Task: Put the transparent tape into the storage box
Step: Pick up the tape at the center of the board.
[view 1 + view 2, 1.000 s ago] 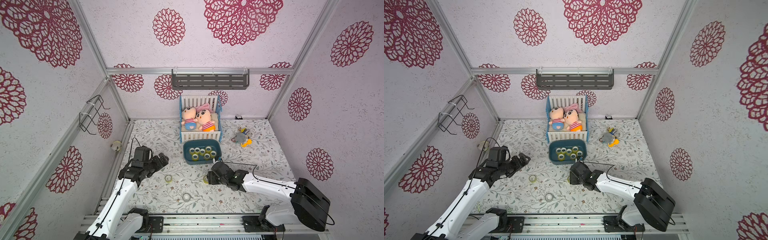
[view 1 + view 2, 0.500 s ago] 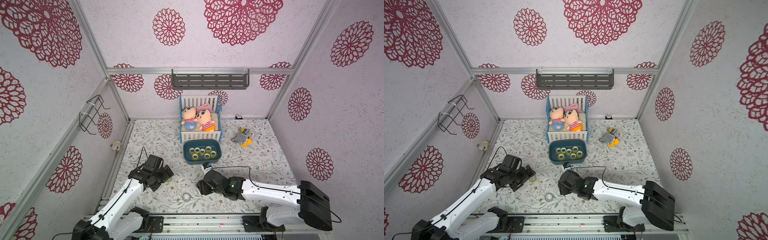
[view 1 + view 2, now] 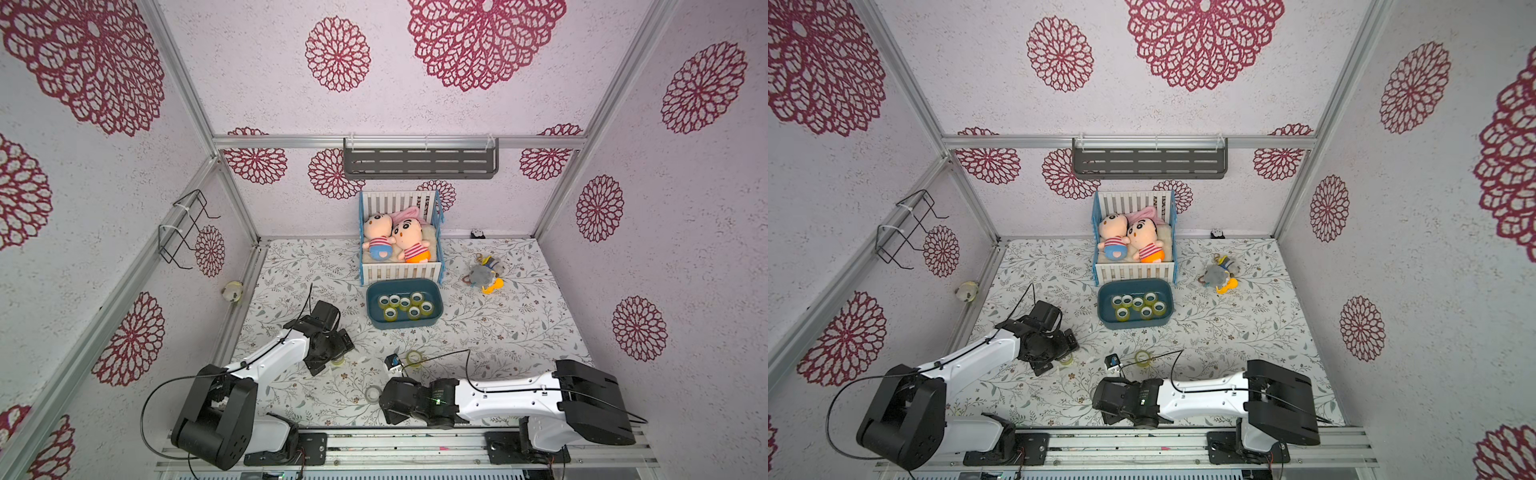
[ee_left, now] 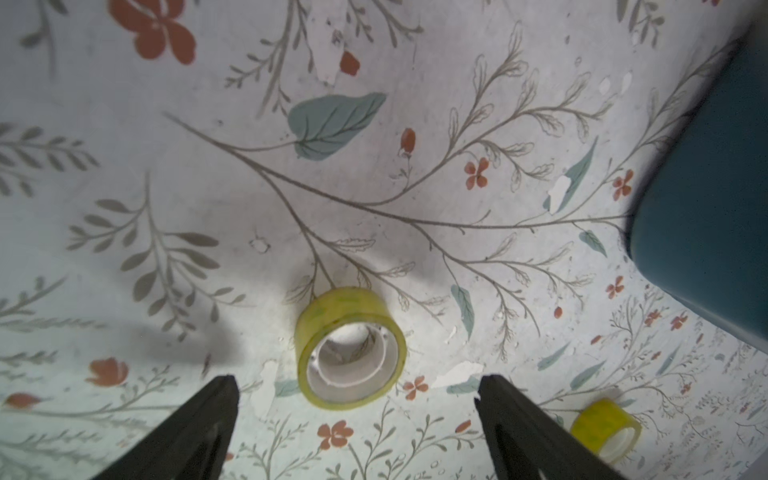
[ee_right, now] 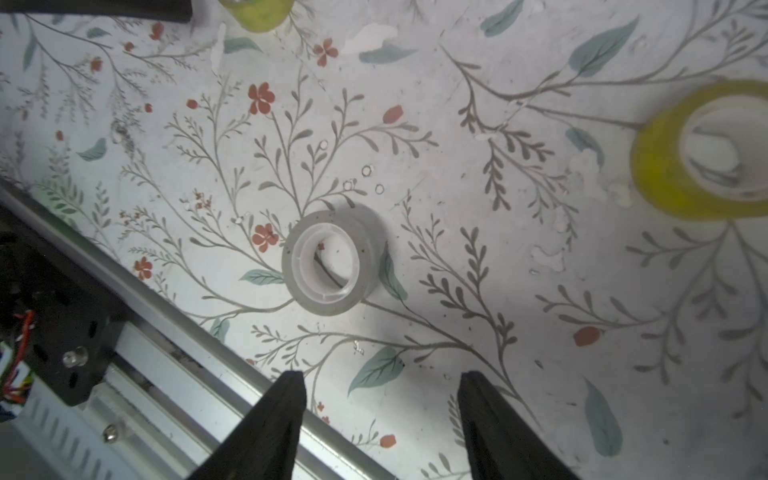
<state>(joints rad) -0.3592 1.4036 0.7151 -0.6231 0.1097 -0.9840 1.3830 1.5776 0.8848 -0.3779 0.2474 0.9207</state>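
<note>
**A:** ok so where was the clear tape (image 5: 328, 259) when we checked?

**B:** Lying flat on the surface (image 3: 498, 332), close to the front rail (image 5: 174, 328). It was well apart from the box (image 3: 401, 286), so not in there yet. In a top view we could only just make it out beside the right arm's tip.

**A:** and the right fingers (image 5: 270, 428)?

**B:** Apart, with nothing in them. We saw the clear tape out ahead of the tips rather than between them, and nothing was touching it.

**A:** left fingers (image 4: 195, 428)?

**B:** Wide apart too, and down near the surface. A yellow roll (image 4: 351, 347) lay flat just ahead of the gap between the tips. We didn't see either finger touching it.

**A:** we also spotted a second yellow roll (image 3: 413, 357), right?

**B:** Yep, it was on its own on the surface between the two arms, near the right arm's cable.

**A:** and the box?

**B:** It sat just in front of the crib (image 3: 401, 274). We counted seven yellow rolls (image 3: 405, 303) inside it, and the clear tape wasn't one of them.
</note>
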